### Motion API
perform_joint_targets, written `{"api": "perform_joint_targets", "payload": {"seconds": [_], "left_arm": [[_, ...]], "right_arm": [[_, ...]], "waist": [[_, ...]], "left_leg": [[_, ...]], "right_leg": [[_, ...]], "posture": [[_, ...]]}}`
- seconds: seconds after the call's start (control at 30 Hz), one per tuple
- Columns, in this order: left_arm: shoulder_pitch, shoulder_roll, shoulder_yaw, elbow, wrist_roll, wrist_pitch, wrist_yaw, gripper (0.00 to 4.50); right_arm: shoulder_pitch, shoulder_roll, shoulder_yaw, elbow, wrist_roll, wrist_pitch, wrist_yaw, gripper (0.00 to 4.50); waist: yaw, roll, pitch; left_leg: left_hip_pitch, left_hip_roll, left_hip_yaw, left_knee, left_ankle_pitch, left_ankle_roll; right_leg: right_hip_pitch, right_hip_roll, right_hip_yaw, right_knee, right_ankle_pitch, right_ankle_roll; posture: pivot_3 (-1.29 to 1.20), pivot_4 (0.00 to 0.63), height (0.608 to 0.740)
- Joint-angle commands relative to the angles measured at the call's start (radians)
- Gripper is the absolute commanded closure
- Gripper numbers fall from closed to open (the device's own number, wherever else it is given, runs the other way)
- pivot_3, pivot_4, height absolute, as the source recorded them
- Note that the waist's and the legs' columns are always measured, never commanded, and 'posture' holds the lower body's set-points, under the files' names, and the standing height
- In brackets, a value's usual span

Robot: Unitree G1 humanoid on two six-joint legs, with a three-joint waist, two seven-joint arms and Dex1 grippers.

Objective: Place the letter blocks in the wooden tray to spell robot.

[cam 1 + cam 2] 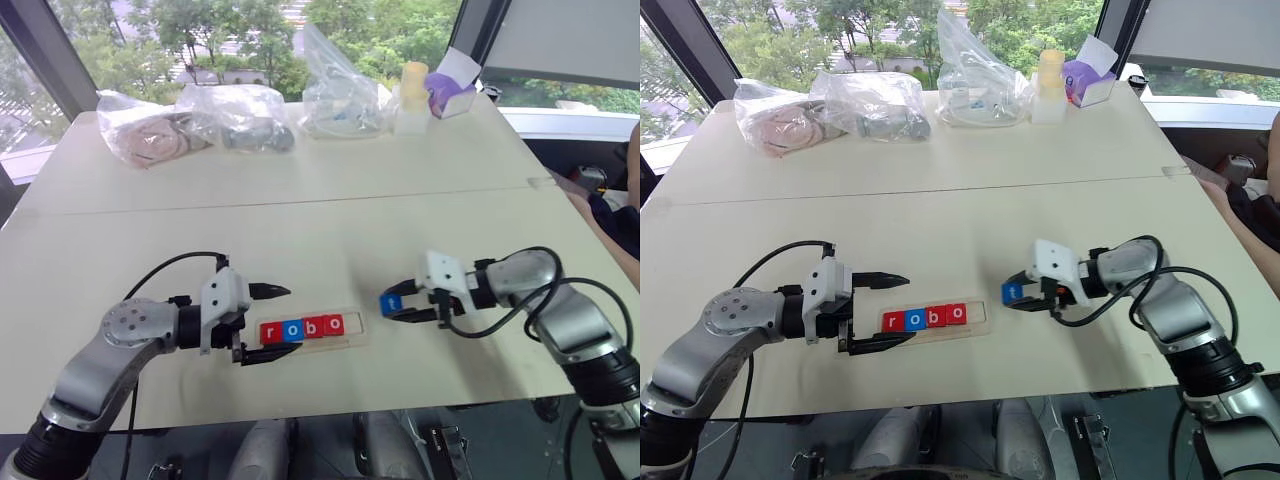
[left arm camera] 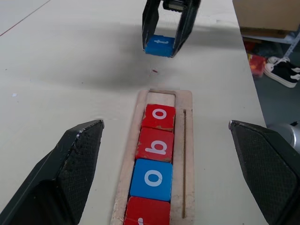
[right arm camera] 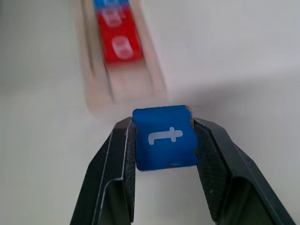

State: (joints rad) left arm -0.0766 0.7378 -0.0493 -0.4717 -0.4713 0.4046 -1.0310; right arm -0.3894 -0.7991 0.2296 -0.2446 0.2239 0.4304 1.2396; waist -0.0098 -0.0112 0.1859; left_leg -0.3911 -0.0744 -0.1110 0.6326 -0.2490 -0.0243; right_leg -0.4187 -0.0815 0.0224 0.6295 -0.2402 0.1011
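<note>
The wooden tray (image 1: 352, 337) lies near the table's front edge and holds four letter blocks reading r (image 1: 271, 332), o (image 1: 292, 329), b (image 1: 313, 327), o (image 1: 334, 324); its right end slot is bare. My right gripper (image 3: 164, 140) is shut on the blue t block (image 3: 164, 137), held just above the table a short way right of the tray's bare end; in the left eye view the t block (image 1: 391, 301) sits between the fingers. My left gripper (image 1: 265, 322) stands open at the tray's left end, one finger on each side of it.
Several clear plastic bags (image 1: 235, 117) lie along the table's far edge, with a pale cup (image 1: 412, 92) and a purple-and-white box (image 1: 450, 90) at the far right. A person's arm (image 1: 632, 190) shows past the table's right edge.
</note>
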Motion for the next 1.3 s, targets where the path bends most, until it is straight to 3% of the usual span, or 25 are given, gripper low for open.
{"api": "perform_joint_targets", "payload": {"seconds": [0.03, 0.5, 1.3], "left_arm": [[-0.01, 0.002, 0.018, -0.012, -0.013, -0.011, 0.0, 0.0], [0.006, 0.0, 0.021, -0.036, -0.019, 0.001, 0.023, 0.0], [0.028, 0.004, 0.025, -0.047, -0.025, -0.001, 0.042, 0.0]], "right_arm": [[-0.014, 0.03, 0.044, -0.088, -0.004, 0.078, -0.051, 3.23], [-0.058, 0.083, 0.16, -0.032, -0.114, 0.08, -0.121, 3.23], [-0.064, 0.121, 0.199, -0.05, -0.124, 0.098, -0.121, 3.23]], "waist": [[0.0, 0.0, 0.0], [-0.001, 0.0, 0.0], [-0.002, 0.0, 0.0]], "left_leg": [[0.0, 0.0, 0.0, 0.0, 0.0, 0.0], [0.0, 0.0, 0.0, 0.0, 0.0, 0.0], [0.0, 0.0, 0.0, 0.0, 0.0, 0.0]], "right_leg": [[0.0, 0.0, 0.0, 0.0, 0.0, 0.0], [-0.001, 0.0, 0.0, 0.0, 0.0, 0.0], [-0.001, 0.0, 0.0, 0.0, 0.0, 0.0]], "posture": [[0.0, 0.15, 0.74], [0.0, 0.15, 0.74], [0.0, 0.15, 0.74]]}}
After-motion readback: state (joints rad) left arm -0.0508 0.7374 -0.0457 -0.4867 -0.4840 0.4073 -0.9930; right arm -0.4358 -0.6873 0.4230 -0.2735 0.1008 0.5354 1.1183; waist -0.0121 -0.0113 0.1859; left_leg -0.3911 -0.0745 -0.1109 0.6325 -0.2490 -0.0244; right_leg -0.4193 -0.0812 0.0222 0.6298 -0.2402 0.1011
